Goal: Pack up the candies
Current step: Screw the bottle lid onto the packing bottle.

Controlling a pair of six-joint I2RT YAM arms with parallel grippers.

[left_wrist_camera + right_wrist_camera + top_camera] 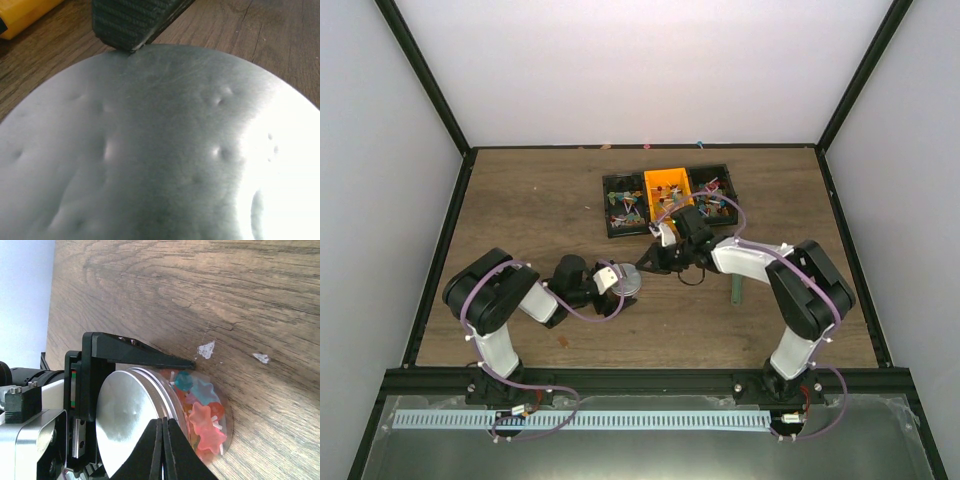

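A small clear round jar (207,412) with a silver lid (125,420) stands upright on the wood, holding star-shaped pink, blue and red candies (202,422). My left gripper (618,281) is shut on the jar; one of its black fingers (150,357) runs along the jar's side. The lid (160,150) fills the left wrist view. My right gripper (162,422) is shut and empty, its tips against the lid's rim. In the top view it (658,256) sits just right of the jar (629,281). More candies (625,207) lie in the tray.
A black tray (608,205) with a yellow middle bin (667,183) stands behind the grippers. The yellow bin also shows in the left wrist view (20,15). A dark green scoop handle (735,289) lies by the right arm. White specks (206,349) dot the wood.
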